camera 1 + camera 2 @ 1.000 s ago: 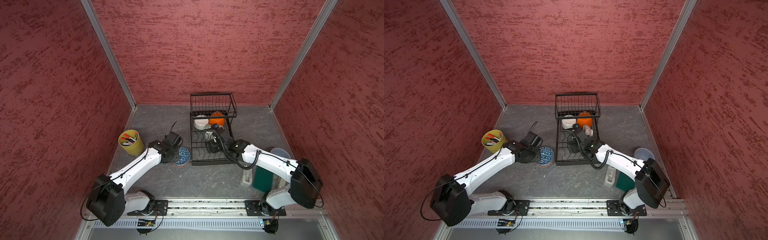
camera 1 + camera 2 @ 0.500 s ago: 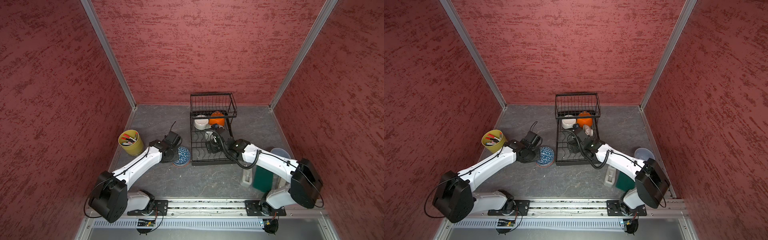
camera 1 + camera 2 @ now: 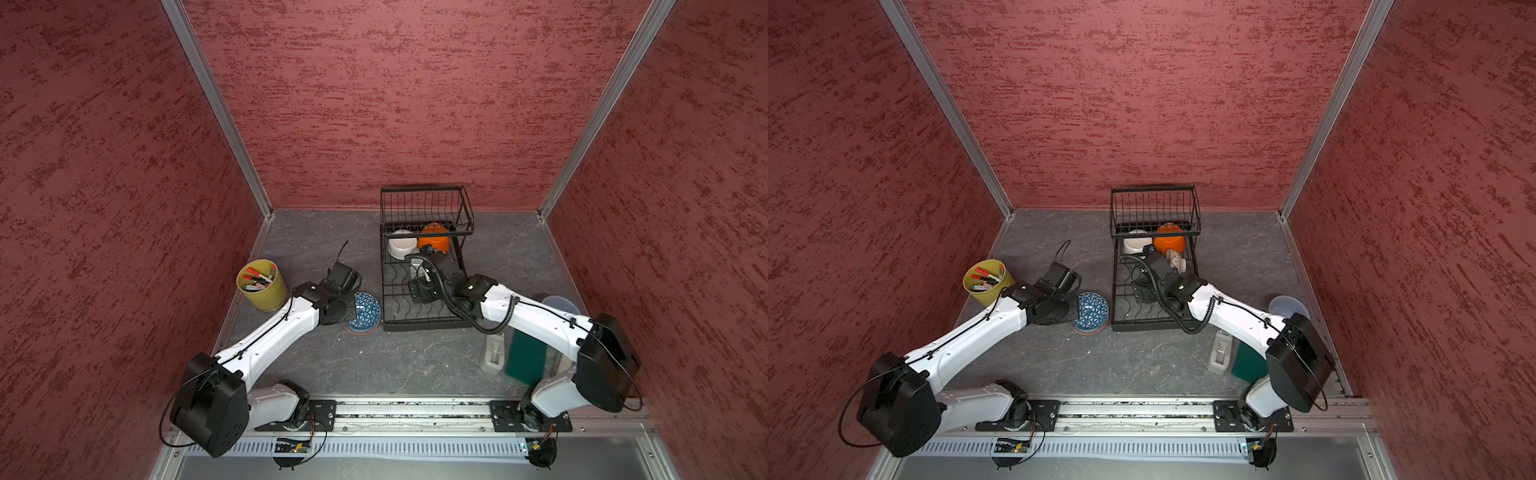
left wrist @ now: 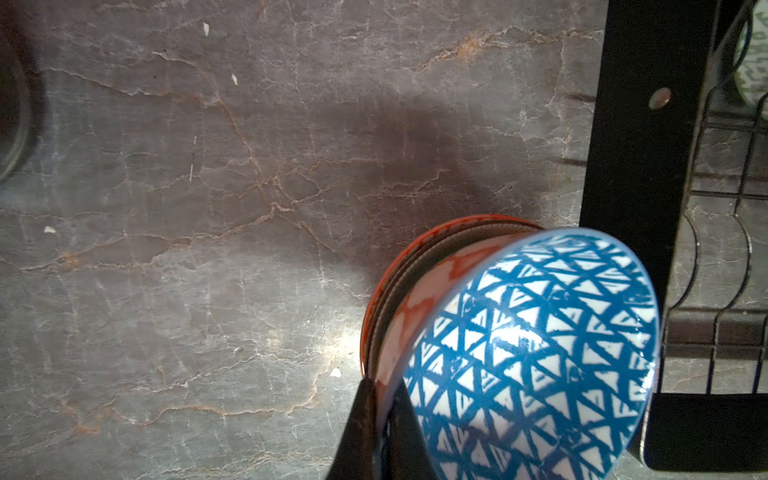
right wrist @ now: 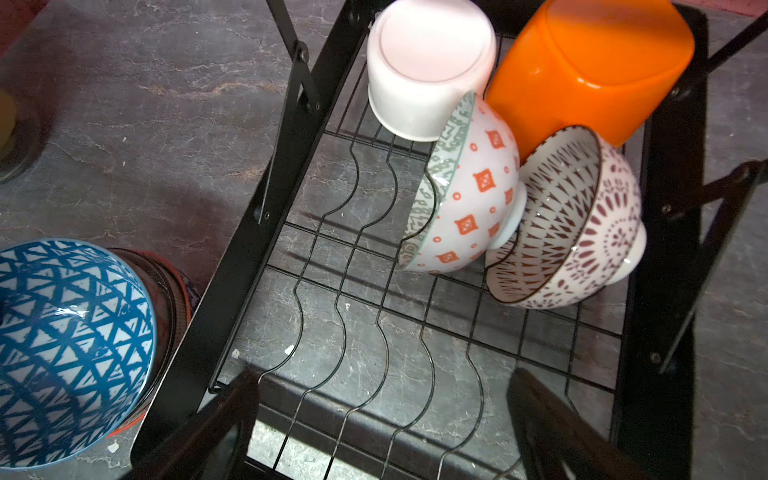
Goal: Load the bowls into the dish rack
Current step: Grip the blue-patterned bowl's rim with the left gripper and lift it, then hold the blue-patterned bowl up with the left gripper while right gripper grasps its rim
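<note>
Pinching blue-patterned bowl (image 4: 532, 353) rim, left of dish rack (image 3: 419, 327): left gripper (image 4: 382, 388). Wide-fingered, seemingly over it: right gripper (image 5: 382, 395).

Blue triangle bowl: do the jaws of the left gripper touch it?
Touching. In the left wrist view the jaws of the left gripper are shut on the rim of the blue triangle bowl, one on each side.
</note>
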